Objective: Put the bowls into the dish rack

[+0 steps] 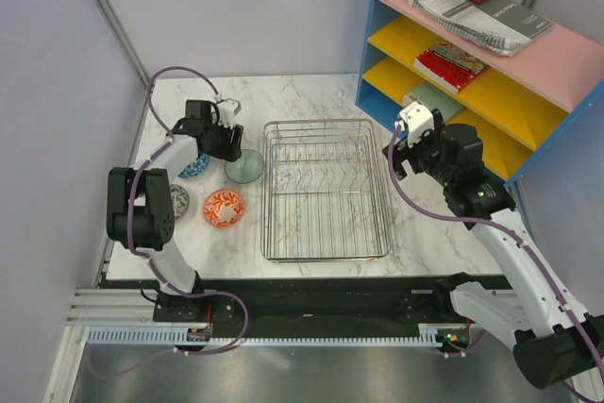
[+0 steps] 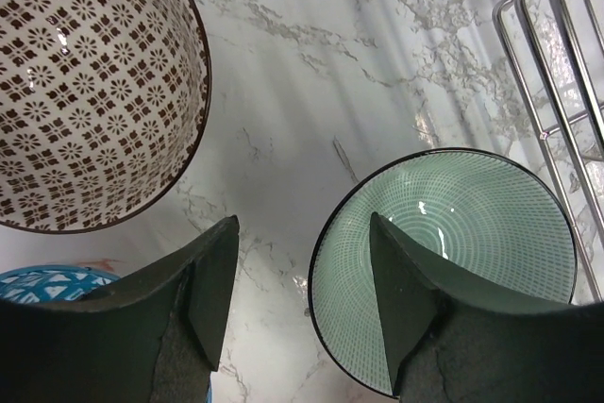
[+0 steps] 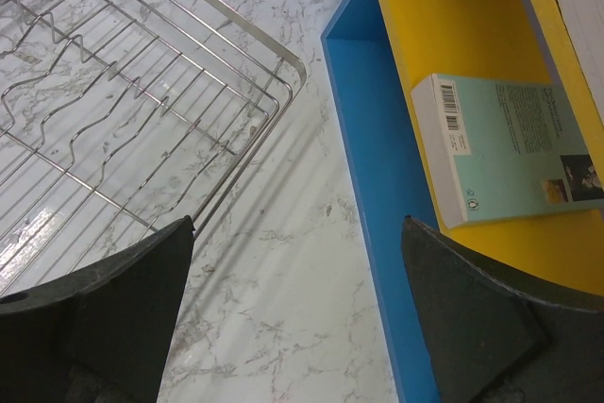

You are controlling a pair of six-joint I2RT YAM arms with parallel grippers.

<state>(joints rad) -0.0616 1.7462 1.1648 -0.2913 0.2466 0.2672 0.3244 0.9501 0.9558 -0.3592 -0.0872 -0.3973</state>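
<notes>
The pale teal-green bowl sits just left of the silver wire dish rack, which holds nothing. My left gripper hangs open over it. In the left wrist view the gripper straddles the teal bowl's left rim, one finger over the inside and the other over the table. A white bowl with brown pattern and a blue patterned bowl lie to its left. The red-orange bowl and a grey speckled bowl sit nearer. My right gripper is open and empty.
The blue shelf unit with yellow and pink shelves stands at the back right, with books on it. In the right wrist view the gripper hovers over bare marble between the rack's corner and the shelf's blue side.
</notes>
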